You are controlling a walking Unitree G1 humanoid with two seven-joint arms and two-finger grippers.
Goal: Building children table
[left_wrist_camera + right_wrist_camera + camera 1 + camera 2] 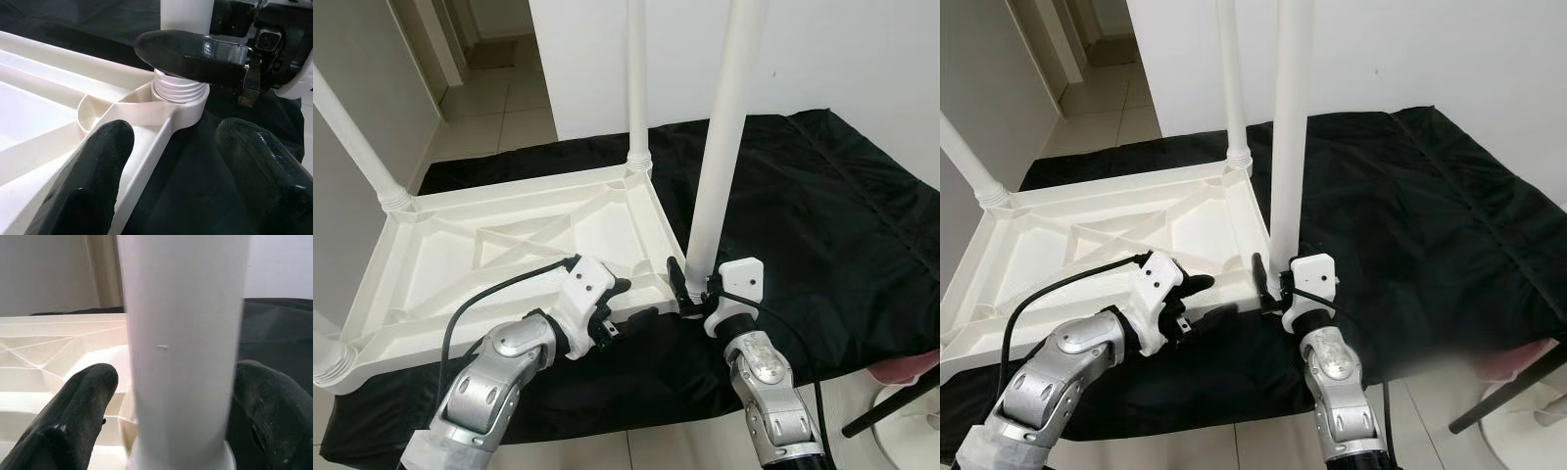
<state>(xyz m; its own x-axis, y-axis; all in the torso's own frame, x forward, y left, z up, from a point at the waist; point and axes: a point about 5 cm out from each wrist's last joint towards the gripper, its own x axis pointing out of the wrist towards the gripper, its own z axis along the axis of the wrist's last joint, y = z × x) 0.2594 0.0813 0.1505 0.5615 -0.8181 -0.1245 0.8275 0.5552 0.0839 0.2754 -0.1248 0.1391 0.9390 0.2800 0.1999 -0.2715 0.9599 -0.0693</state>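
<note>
Now the right pincer (690,286) is open around the upright white leg (720,147) just above its threaded socket (178,95) on the upturned tabletop (509,245), while the left pincer (622,305) hovers released beside that corner.

a black cloth (822,206) is spread over a table, creased, with a seam running along its right part. pale floor tiles (499,108) lead off toward a doorway at the upper left, where a grey wall (357,69) stands to the side. a white wall (862,49) rises straight behind the cloth. at the lower right, just off the cloth's edge, lie something pink (911,367), a dark rod (891,403) set at a slant, and part of a white rounded object (913,436) on the tiles.
</note>
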